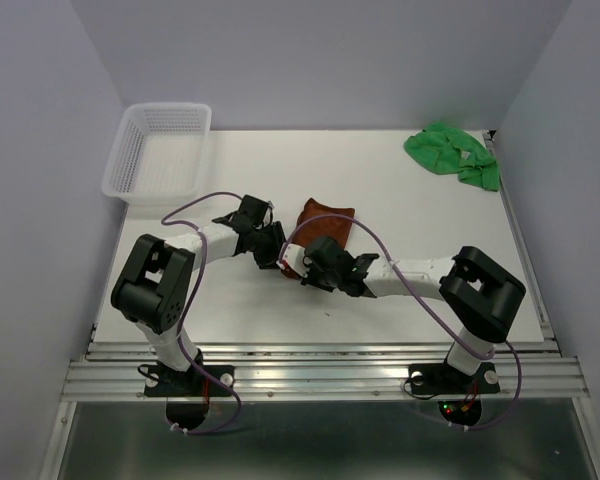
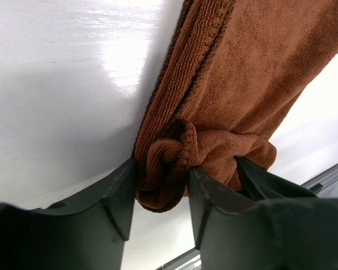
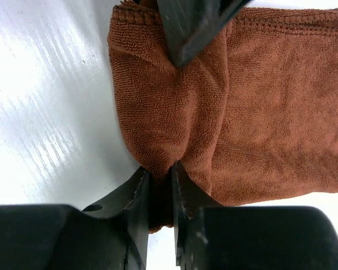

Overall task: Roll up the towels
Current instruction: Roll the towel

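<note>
2 towels, 0 rolled | brown towel (image 2: 236, 73) roll barely begun, right fingers (image 3: 136, 205) clamped on it | green towel (image 1: 450, 155) untouched

brown towel (image 1: 326, 220) | green towel (image 1: 450, 152) | white mesh basket (image 1: 121, 168) | white table (image 1: 280, 165)

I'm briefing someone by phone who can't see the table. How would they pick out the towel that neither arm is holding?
Start at the white table, then go to its far right corner, opposite the white basket on the far left. The crumpled green towel lies there; the brown towel sits mid-table, pinched by the right gripper.
</note>
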Tool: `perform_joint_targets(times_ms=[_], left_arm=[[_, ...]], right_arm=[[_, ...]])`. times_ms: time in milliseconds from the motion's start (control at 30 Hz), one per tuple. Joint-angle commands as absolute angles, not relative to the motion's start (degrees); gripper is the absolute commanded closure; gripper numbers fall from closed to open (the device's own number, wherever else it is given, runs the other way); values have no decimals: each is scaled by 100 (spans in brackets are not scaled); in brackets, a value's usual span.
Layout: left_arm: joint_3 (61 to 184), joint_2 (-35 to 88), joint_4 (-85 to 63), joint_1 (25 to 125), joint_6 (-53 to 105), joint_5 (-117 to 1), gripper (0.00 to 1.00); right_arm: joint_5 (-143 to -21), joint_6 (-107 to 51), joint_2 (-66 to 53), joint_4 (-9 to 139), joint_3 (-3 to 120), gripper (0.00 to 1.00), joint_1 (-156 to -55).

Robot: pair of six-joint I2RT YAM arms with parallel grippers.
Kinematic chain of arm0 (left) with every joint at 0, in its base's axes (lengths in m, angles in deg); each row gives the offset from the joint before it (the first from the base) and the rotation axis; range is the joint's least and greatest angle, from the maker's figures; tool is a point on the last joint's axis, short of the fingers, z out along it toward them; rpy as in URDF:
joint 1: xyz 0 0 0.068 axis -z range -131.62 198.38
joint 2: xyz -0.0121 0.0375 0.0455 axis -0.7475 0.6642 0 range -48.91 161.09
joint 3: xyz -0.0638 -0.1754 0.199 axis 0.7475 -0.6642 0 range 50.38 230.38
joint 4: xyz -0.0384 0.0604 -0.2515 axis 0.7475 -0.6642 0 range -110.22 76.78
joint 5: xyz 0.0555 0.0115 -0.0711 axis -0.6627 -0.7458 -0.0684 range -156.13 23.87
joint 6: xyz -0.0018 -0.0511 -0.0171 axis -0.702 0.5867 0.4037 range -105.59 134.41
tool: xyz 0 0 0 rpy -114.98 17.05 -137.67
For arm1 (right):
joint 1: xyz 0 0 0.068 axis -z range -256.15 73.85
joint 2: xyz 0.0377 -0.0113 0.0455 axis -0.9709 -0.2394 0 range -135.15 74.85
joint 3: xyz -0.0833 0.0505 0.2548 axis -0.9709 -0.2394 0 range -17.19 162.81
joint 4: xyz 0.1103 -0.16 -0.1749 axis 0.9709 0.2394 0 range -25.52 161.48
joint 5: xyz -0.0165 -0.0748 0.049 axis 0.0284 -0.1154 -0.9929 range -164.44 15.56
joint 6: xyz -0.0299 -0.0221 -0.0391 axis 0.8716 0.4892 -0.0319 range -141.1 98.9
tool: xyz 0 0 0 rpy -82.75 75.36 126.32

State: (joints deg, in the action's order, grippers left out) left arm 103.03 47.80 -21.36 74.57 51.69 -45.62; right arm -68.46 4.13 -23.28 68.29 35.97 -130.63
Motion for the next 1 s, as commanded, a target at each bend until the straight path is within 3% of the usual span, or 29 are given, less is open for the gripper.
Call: perform_joint_targets(times_ms=[0,33,233,533,967], left_arm=[[10365,4541,-2174,7413,5088,-4284,48],[10356,4505,-2165,7404,5097,-4258,40],[10338,4189,-2183,7360,5159,-4257,22],[10057,3731,-1911,7351,5414,-4327,12],[9961,3722,-1472,7351,5343,-4012,9]], right_arm=[[-6750,254,-2465,6817,3642,83,-13117],[-6758,193,-2421,6817,3659,85,-13117],[-7539,-439,-2175,6835,3704,94,-12854],[-9614,-1731,-2025,7274,4020,99,-12010],[-11934,-3129,-2780,7467,4503,99,-10754]])
